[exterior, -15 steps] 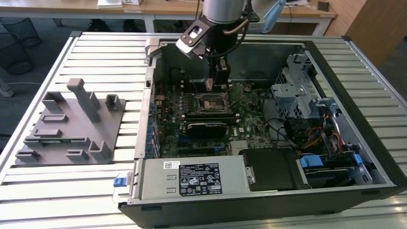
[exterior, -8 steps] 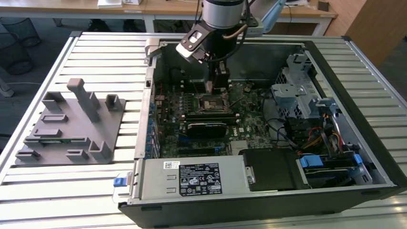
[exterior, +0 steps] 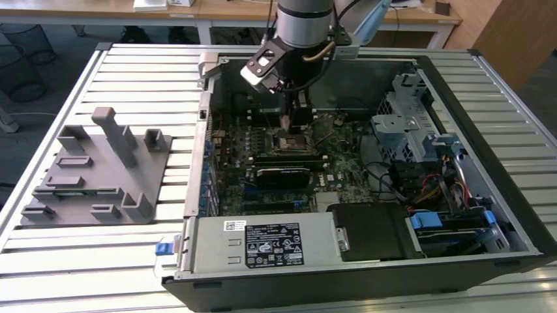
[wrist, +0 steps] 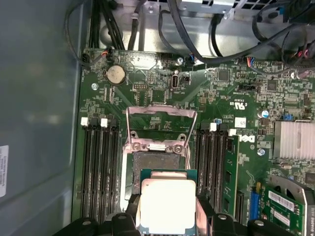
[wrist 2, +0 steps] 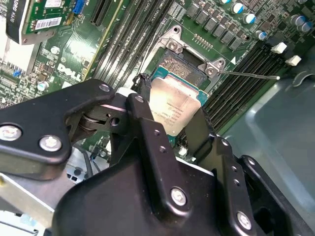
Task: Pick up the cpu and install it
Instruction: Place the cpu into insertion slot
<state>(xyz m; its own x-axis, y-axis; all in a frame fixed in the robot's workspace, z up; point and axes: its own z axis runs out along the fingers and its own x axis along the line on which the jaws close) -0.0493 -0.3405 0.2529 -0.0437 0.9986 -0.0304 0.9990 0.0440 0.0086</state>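
The cpu (wrist 2: 174, 108) is a small square chip with a silvery top and a green rim, and my gripper (wrist 2: 170, 117) is shut on it by two opposite edges. In the first wrist view the cpu (wrist: 167, 204) hangs between the black fingers (wrist: 204, 212), overlapping the near part of the open motherboard socket (wrist: 157, 162). The socket's metal load plate (wrist: 160, 123) is flipped up. In the exterior view my gripper (exterior: 291, 124) reaches down into the open computer case just above the socket (exterior: 291, 143).
Memory slots (wrist: 98, 172) flank the socket on both sides. A grey fixture tray (exterior: 96, 169) lies outside the case at the exterior view's left. The power supply (exterior: 270, 244), the drive cage (exterior: 409, 124) and cables (exterior: 392, 176) fill the case's other areas.
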